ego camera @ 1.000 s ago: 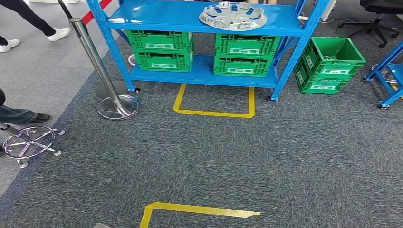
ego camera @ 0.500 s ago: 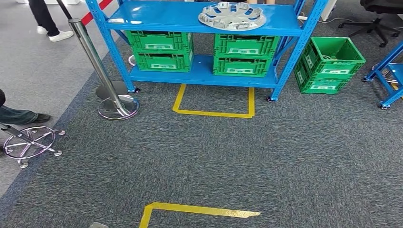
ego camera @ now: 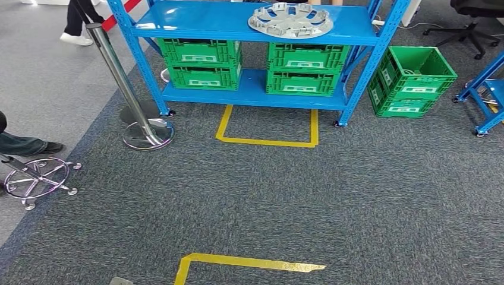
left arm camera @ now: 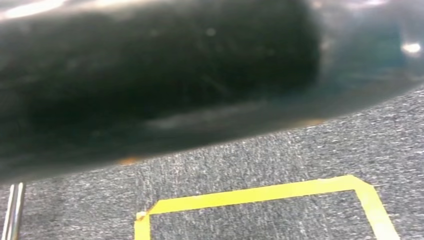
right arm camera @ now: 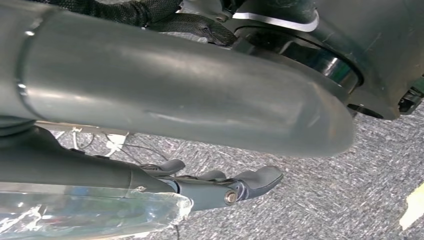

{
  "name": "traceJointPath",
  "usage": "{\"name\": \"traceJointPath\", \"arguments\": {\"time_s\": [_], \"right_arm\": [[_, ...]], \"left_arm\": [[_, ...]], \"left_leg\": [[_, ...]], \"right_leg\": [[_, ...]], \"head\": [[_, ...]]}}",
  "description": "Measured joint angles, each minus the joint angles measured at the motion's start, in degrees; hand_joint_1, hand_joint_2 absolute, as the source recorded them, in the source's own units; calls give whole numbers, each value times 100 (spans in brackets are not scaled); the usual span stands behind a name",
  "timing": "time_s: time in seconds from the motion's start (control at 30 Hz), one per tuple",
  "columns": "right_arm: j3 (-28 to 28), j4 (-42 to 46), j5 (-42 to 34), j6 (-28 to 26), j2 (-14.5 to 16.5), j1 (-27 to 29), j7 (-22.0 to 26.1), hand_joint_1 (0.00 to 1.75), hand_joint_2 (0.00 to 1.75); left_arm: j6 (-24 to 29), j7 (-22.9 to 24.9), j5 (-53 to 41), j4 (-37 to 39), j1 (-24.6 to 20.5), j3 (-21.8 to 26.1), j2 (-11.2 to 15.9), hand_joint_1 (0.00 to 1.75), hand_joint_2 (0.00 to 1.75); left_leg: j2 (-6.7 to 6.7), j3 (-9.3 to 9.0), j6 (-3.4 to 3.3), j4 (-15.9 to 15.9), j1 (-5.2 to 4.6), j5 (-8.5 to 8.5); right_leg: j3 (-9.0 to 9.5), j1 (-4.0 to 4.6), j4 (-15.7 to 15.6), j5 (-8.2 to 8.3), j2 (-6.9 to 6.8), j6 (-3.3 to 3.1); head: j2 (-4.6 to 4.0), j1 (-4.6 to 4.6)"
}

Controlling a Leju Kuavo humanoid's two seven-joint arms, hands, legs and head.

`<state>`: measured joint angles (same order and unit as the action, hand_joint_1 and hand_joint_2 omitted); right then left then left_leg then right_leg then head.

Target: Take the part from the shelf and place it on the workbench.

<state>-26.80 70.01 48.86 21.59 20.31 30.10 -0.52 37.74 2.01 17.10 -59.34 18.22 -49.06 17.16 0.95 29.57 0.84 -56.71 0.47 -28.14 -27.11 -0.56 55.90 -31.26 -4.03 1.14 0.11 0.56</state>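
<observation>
The part, a silver wheel cover (ego camera: 290, 19), lies flat on the top board of the blue shelf (ego camera: 196, 21) at the far end of the carpet, some way ahead of me. In the right wrist view my right hand (right arm camera: 175, 90) hangs over the carpet, its thick grey thumb apart from the darker fingers (right arm camera: 250, 182), with nothing between them. The left wrist view looks down at grey carpet with a yellow tape corner (left arm camera: 250, 195).
Green crates (ego camera: 202, 62) fill the lower shelf boards, and another green crate (ego camera: 412, 80) stands on the floor to the right. A chrome stanchion (ego camera: 128, 89), a stool base (ego camera: 37, 178) and a person's shoe (ego camera: 27, 145) are on the left. Yellow tape (ego camera: 267, 141) marks a square before the shelf.
A person at the far left back has walked on, their legs and white shoes shifting. The shelf, the wheel cover and the floor marks have stayed put.
</observation>
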Motion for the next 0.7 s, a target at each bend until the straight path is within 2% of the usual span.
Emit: {"name": "traceJointPath", "arguments": {"time_s": [0.7], "right_arm": [[0,0,33,54,0,3,-14,0,0]], "left_arm": [[44,201,-96,-10,123,172,-19,0,0]], "left_leg": [[0,-1,0,0,0,0]], "right_leg": [[1,0,0,0,0,0]], "head": [[0,-1]]}}
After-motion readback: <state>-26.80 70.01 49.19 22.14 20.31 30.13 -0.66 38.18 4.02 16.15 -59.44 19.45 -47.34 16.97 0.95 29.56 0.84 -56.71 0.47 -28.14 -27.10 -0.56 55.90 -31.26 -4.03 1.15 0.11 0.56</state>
